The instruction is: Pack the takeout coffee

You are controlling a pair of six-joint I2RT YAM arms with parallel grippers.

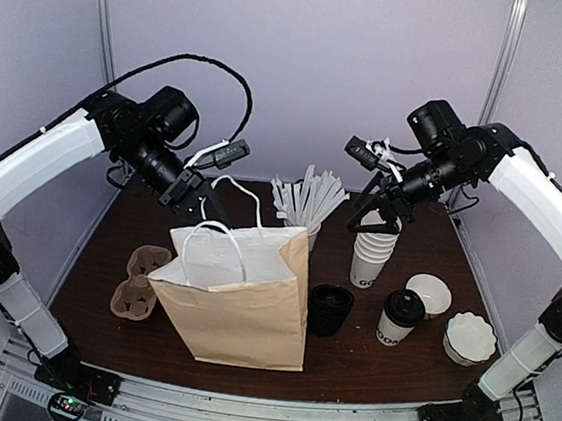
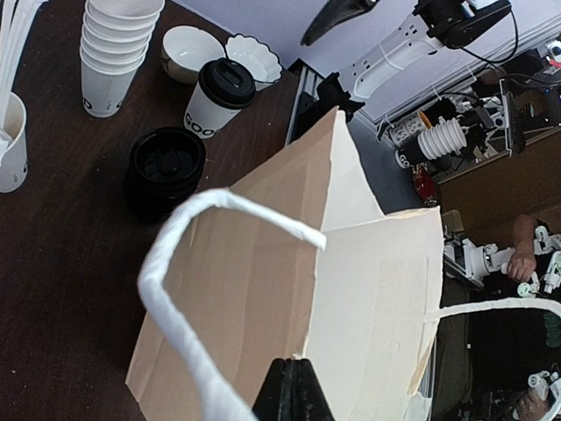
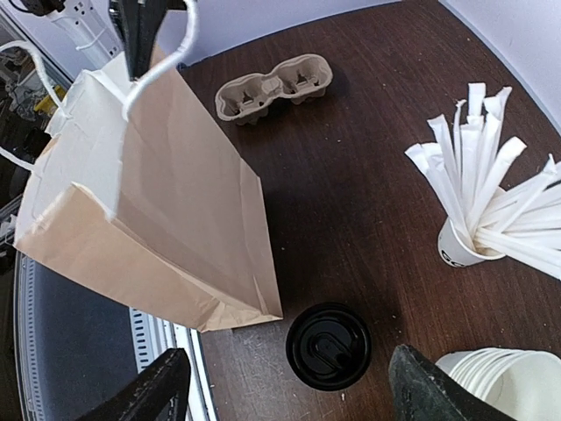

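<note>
The takeout coffee (image 1: 400, 319) (image 2: 217, 96), a white printed cup with a black dome lid, stands upright on the table right of the brown paper bag (image 1: 241, 302) (image 2: 289, 263) (image 3: 149, 202). The bag stands open. My left gripper (image 1: 188, 195) (image 2: 294, 390) is shut, pinching the bag's back rim by a white handle. My right gripper (image 1: 376, 221) (image 3: 289, 395) hangs open and empty, high above the table near the stack of lidless cups (image 1: 373, 255). The coffee is out of the right wrist view.
A stack of black lids (image 1: 330, 308) (image 3: 327, 345) sits between bag and coffee. A cup of white sticks (image 1: 307, 201) (image 3: 460, 250) stands behind the bag. A cardboard cup carrier (image 1: 140, 281) (image 3: 273, 88) lies at the bag's left. Two white bowls (image 1: 429, 291) (image 1: 470, 338) sit at the right.
</note>
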